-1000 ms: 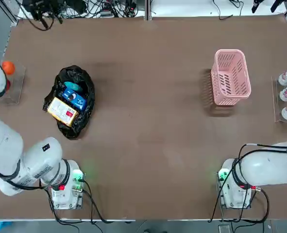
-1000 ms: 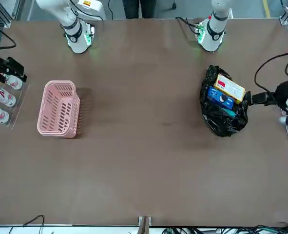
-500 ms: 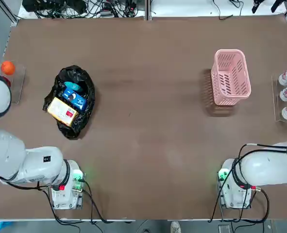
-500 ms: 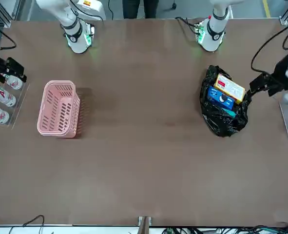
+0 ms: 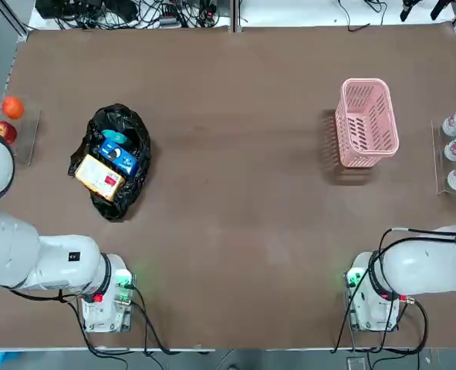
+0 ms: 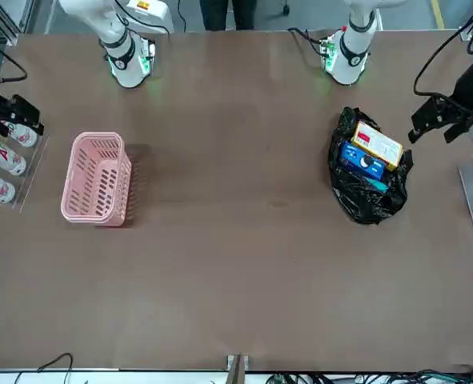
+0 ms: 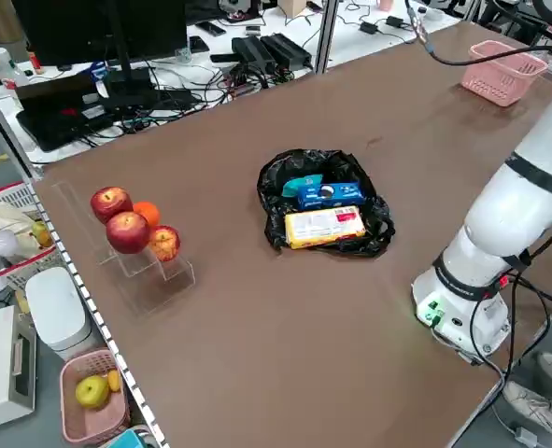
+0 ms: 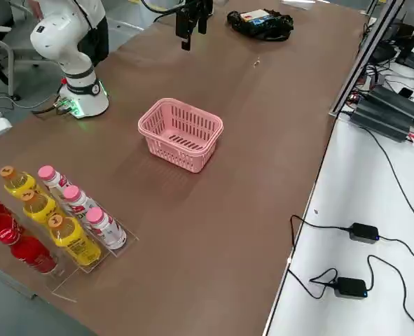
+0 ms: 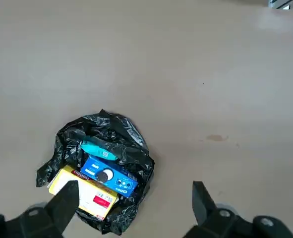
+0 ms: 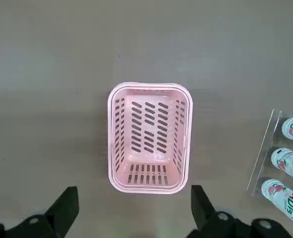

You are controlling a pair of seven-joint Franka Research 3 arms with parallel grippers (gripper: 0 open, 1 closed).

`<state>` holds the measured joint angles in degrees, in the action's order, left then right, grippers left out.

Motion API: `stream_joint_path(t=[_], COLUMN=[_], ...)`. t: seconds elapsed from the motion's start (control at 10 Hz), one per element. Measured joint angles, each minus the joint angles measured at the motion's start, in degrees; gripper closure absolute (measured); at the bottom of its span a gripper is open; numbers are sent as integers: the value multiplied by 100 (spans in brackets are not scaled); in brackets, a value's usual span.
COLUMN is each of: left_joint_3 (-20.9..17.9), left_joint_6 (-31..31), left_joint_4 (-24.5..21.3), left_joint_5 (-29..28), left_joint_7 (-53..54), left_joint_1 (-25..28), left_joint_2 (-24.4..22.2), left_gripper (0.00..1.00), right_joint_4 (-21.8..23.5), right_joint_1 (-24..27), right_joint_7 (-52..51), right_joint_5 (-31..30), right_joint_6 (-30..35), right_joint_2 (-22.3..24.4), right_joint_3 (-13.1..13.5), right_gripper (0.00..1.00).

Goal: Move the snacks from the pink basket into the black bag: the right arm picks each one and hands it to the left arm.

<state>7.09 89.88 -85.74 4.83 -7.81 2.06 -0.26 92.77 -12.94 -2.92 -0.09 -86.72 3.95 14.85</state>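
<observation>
The basket (image 5: 366,123) is placed on the worktop (image 5: 235,231), toward the robot's right. The bag (image 5: 127,200) is set well apart from it, toward the left. Three packets are held in the bag: as seen from the robot, the small one (image 5: 116,137) lies farthest, the flat one (image 5: 99,178) nearest, with another packet (image 5: 119,156) between them. Bottles (image 8: 73,238) are arranged in a tray beyond the basket, at the right side; fruits (image 7: 131,224) are held in another tray beyond the bag, at the left side.
</observation>
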Motion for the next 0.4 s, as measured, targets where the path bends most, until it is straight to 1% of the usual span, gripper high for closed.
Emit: stream_joint_path(t=[0.3, 0.4], left_joint_3=[0, 1], left_joint_6=[-5, -5], left_joint_4=[-41, -57], left_joint_5=[-434, -483], left_joint_7=[3, 4], left_joint_1=[-21, -29], left_joint_2=[8, 10], left_gripper=[0, 0], right_joint_4=[0, 0], right_joint_1=[0, 0], right_joint_7=[0, 0], right_joint_5=[-1, -1], right_joint_6=[0, 0], right_joint_2=[-1, -1], right_joint_3=[-3, -6], right_gripper=[0, 0])
